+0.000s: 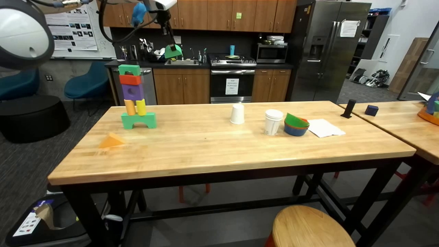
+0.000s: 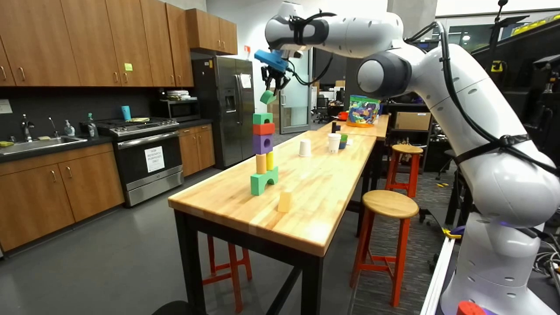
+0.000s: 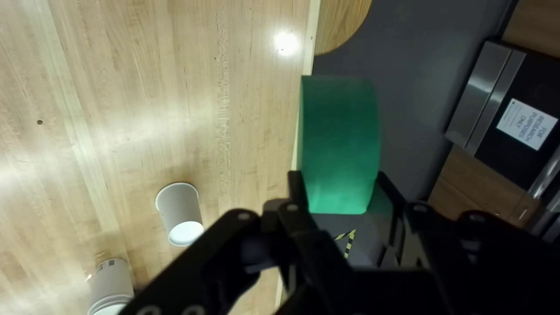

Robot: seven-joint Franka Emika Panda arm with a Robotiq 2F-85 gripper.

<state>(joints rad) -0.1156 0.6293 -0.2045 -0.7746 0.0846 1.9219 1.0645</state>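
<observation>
Clearly, the containers share one stretch of the table [image 1: 192, 147]: a lone white cup [image 1: 237, 114] stands mouth down, and near it a stack of white cups [image 1: 272, 125] stands upright, nested one in another, the inside hidden from view. Just beside the stack, a blue bowl [image 1: 295, 131] has something orange and a tilted green bowl [image 1: 292, 120] sitting in it, next to a white napkin [image 1: 325, 128]. The arm [image 2: 356, 35] rises from its base, bends high, and runs nearly level over the table before the wrist turns down. At its end, the end effector [image 3: 337, 181] points downward and pinches a rounded green block [image 3: 341, 140] between its fingers, in the air, higher than and apart from the block tower [image 2: 259, 145] in both exterior views; the tower's top piece is a green arch [image 2: 262, 115].
</observation>
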